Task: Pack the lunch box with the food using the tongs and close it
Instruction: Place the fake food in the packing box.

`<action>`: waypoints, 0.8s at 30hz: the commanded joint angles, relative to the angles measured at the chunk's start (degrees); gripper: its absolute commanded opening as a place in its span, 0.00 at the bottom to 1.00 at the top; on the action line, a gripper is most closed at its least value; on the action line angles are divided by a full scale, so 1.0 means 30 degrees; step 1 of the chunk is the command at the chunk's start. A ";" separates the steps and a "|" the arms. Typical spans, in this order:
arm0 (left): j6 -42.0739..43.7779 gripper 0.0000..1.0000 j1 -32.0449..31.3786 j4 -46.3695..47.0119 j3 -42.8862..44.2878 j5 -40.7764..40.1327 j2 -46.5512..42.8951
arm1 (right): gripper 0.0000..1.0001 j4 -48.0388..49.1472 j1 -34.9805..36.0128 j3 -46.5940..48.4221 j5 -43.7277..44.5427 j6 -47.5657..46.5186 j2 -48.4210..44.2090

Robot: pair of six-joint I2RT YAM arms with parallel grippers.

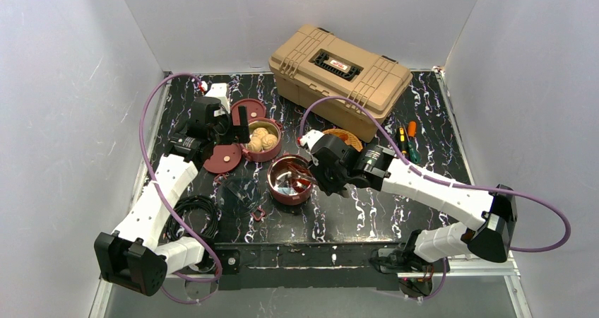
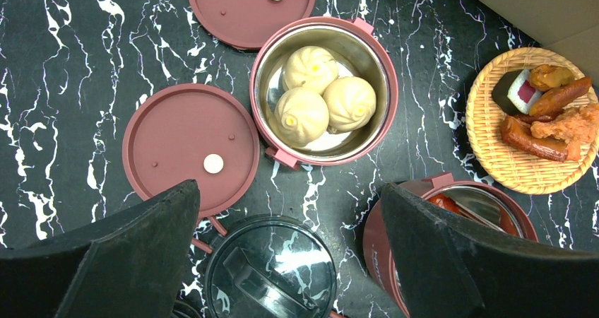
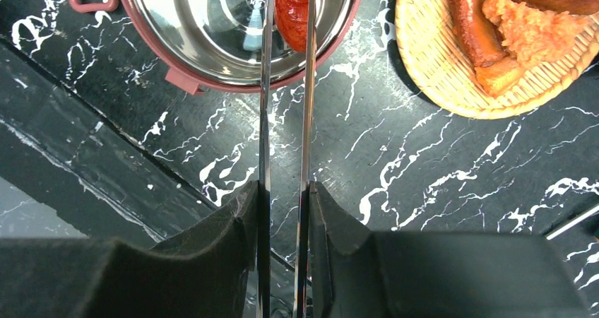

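The lunch box stands apart in pieces. One maroon bowl [image 2: 353,46] holds three beige buns [image 2: 311,99]. Two flat lids [image 2: 191,148] [image 2: 251,7] lie beside it. My left gripper [image 2: 289,191] hangs open above the table between that bowl and the lids, holding nothing. My right gripper [image 3: 285,187] is shut on the tongs [image 3: 265,120]. Their arms reach into the second bowl [image 3: 191,28], with a red chunk [image 3: 291,7] between the tips. In the top view this bowl [image 1: 275,191] sits left of the right gripper [image 1: 318,166].
An orange woven plate [image 2: 494,155] with orange and brown food sits right of the bowls. Behind it stands a tan toolbox [image 1: 339,74], with screwdrivers [image 1: 408,141] to its right. A dark round cover [image 2: 272,268] lies under my left gripper. A black cable coil [image 1: 191,215] is near the left arm.
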 commanded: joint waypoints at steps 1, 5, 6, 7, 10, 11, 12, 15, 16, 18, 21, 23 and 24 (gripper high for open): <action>0.0179 0.98 0.0077 -0.0042 -0.0031 0.0000 -0.0195 | 0.19 0.0517 0.0062 0.0049 0.1343 0.0294 -0.0137; 0.0151 0.98 0.0076 0.0054 -0.0117 -0.0066 -0.0099 | 0.33 0.0451 0.0062 0.0162 0.1595 0.0349 -0.0078; 0.0128 0.98 0.0085 0.0095 -0.0160 -0.0067 -0.0071 | 0.36 0.0532 0.0062 0.0220 0.1518 0.0344 -0.0108; 0.0126 0.98 0.0089 0.0104 -0.0167 -0.0067 -0.0053 | 0.38 0.0631 0.0062 0.0242 0.1487 0.0343 -0.0149; 0.0076 0.98 0.0075 0.0187 -0.0263 -0.0075 -0.0036 | 0.43 0.0872 0.0062 0.0274 0.1334 0.0314 -0.0268; 0.0090 0.98 0.0085 0.0192 -0.0266 -0.0068 -0.0041 | 0.45 0.0959 0.0062 0.0274 0.1291 0.0314 -0.0301; 0.0084 0.98 0.0087 0.0167 -0.0233 -0.0089 0.0002 | 0.45 0.1002 0.0062 0.0274 0.1257 0.0321 -0.0312; 0.0082 0.98 0.0087 0.0134 -0.0225 -0.0076 -0.0003 | 0.46 0.0998 0.0062 0.0329 0.1160 0.0288 -0.0326; 0.0083 0.98 0.0069 0.0134 -0.0217 -0.0082 -0.0019 | 0.46 0.1023 0.0062 0.0332 0.1108 0.0285 -0.0405; 0.0076 0.98 0.0088 0.0134 -0.0236 -0.0099 -0.0059 | 0.45 0.1070 0.0062 0.0398 0.1092 0.0284 -0.0571; 0.0088 0.98 0.0073 0.0162 -0.0268 -0.0180 -0.0142 | 0.43 0.1165 0.0062 0.0626 0.0940 0.0299 -0.0876; 0.0092 0.98 0.0063 0.0220 -0.0310 -0.0290 -0.0263 | 0.42 0.1235 0.0062 0.0878 0.0816 0.0363 -0.1066; 0.0114 0.98 0.0069 0.0247 -0.0313 -0.0377 -0.0304 | 0.42 0.1238 0.0062 0.1016 0.0817 0.0411 -0.1169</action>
